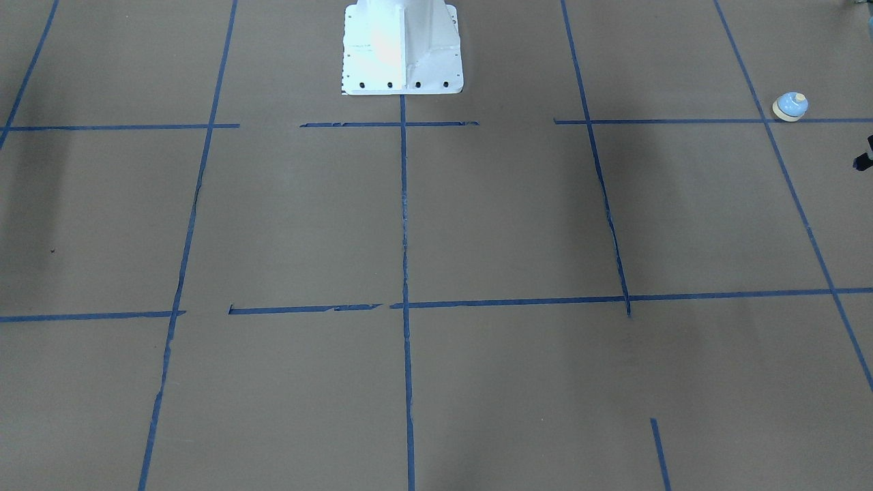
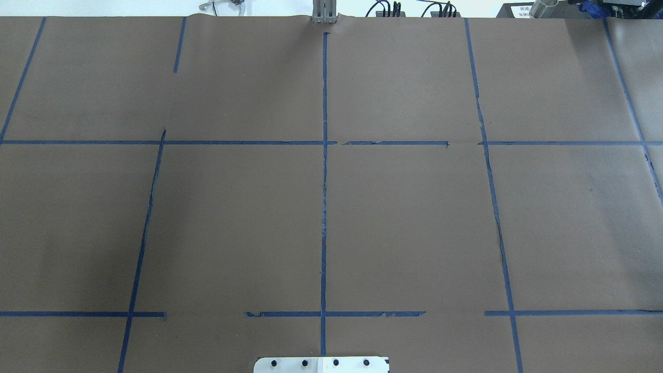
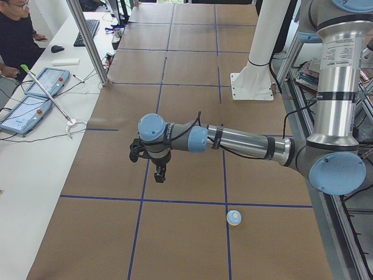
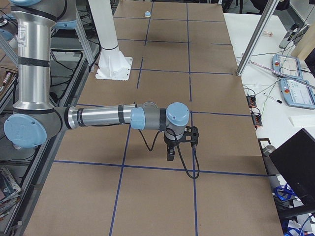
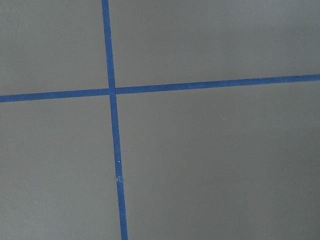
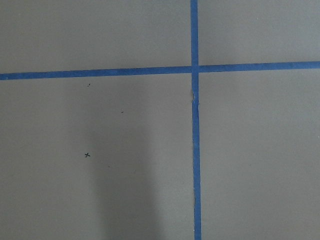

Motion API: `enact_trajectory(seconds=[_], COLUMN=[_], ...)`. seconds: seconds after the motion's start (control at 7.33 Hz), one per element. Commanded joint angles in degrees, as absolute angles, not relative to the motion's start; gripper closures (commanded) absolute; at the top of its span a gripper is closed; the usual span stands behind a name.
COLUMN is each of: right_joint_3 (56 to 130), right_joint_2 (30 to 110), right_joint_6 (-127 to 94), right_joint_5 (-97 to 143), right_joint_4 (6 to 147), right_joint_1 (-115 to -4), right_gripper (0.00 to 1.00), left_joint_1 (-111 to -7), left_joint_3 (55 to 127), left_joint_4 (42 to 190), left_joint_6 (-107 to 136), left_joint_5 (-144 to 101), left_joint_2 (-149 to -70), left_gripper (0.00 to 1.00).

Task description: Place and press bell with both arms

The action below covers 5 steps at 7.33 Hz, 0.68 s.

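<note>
From the worktop's left end, the big blue elbow of the left arm (image 3: 337,181) is what's closest to me, its forearm reaching out level across the brown-papered worktop (image 3: 186,251). The left pincer (image 3: 158,172) hangs pointing down above the paper. From here I can't tell whether its fingers are spread or pressed together. The bell (image 3: 234,217) sits upright on the paper, tucked just beside a crossing of blue tape lines (image 3: 175,202), towards this end and well apart from the pincer. Bare paper lies between them. An operator (image 3: 14,35) sits at the side bench beyond the long edge.

From the opposite end, the right arm (image 4: 98,117) is the near one, stretched out the same way. The right pincer (image 4: 170,154) points down above the paper, and again I can't tell its state. The bell is tiny at the far end, past the white pedestal (image 4: 112,66).

Facing the robot, the bell stands near the right edge of the frame, just beside a tape line. A black sliver (image 1: 865,157) pokes in below it, too cut off to identify.

Overhead, taped paper, the edge of the pedestal's base plate and a strip of the side bench with cables show.

Each wrist camera looks straight down on a tape crossing; the right one also shows a small pen cross (image 6: 87,155).
</note>
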<state>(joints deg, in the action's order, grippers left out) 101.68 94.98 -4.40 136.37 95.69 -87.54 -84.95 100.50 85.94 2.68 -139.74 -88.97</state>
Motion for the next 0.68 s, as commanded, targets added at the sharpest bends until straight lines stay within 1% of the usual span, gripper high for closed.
enact_trajectory(seconds=[0.0,0.27,0.41,0.55], right_joint_3=[101.8,101.6,101.9,101.4], right_joint_2=[95.3,96.1,96.5,96.5], right_joint_6=[-4.7,-4.8,-4.7,-4.7], right_joint_5=[136.3,136.7,136.8,136.7], right_joint_4=[93.7,91.0,90.4,89.7], right_joint_1=[-87.6,-87.6,-87.5,-87.5], right_gripper=[0.00,0.00,0.00,0.00], left_joint_1=[-85.0,-84.0,-81.1,-80.2], left_joint_3=[100.6,100.6,100.5,100.7], left_joint_4=[86.3,87.8,91.0,92.2], left_joint_6=[2.5,2.3,3.0,3.3], left_joint_5=[-139.9,-139.7,-139.5,-139.5], left_joint_2=[-88.4,-88.6,-88.4,-84.5], left_gripper=[0.00,0.00,0.00,0.00])
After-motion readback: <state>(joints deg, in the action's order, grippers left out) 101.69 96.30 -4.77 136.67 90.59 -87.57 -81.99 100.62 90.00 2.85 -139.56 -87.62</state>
